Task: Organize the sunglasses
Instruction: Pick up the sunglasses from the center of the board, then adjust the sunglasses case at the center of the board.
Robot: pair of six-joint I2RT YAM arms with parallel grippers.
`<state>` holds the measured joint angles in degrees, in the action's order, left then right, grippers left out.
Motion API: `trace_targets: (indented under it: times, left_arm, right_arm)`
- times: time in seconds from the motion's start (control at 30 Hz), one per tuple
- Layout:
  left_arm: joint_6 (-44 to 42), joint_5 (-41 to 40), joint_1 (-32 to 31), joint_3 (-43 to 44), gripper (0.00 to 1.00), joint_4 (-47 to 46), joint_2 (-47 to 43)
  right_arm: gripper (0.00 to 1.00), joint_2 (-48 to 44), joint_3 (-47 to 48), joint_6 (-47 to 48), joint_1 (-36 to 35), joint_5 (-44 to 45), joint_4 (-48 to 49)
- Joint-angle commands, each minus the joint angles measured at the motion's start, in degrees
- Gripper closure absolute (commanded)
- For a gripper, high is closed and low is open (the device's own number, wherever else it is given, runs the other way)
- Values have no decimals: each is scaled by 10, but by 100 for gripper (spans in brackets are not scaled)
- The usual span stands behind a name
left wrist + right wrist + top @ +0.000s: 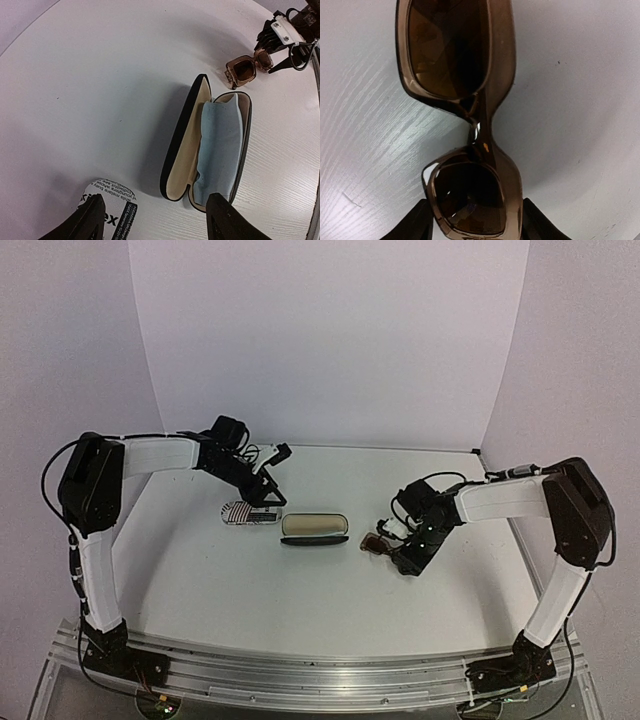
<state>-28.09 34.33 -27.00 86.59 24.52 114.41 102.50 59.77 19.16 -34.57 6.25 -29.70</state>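
Look, right jaws are closing on the brown sunglasses (451, 50) at three o'clock of the open black case (315, 527), left jaws spread.

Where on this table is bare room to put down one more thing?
The wide near strip of table, between the arm bases and the middle row, is bare; so is the far strip by the back wall. The middle row is crowded: striped case, open black case, brown sunglasses, left fingers, right fingers.

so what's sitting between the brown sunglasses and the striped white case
The open black case, light-blue cloth inside, lies between the striped white case and brown sunglasses, clearest in the top view.
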Motion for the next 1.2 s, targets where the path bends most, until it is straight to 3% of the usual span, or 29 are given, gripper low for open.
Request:
trace_targets:
  times: [0.0,0.07,0.27,0.6,0.83,1.17]
  left_arm:
    - [22,3,-1,63,32,16,50]
    - [22,4,-1,81,32,22,67]
    - [-25,44,-1,89,35,42,86]
    - [-72,70,-4,103,42,60,128]
    - [-79,76,-5,109,54,49,141]
    - [-101,76,-9,102,63,48,147]
  right_arm:
    - [52,-3,19,20,-1,-40,7]
    - [62,-5,21,27,-1,-51,8]
    - [64,-16,25,44,0,-58,8]
    - [58,-2,30,49,0,-83,8]
    - [52,16,37,57,0,-94,9]
    - [38,24,45,65,0,-77,9]
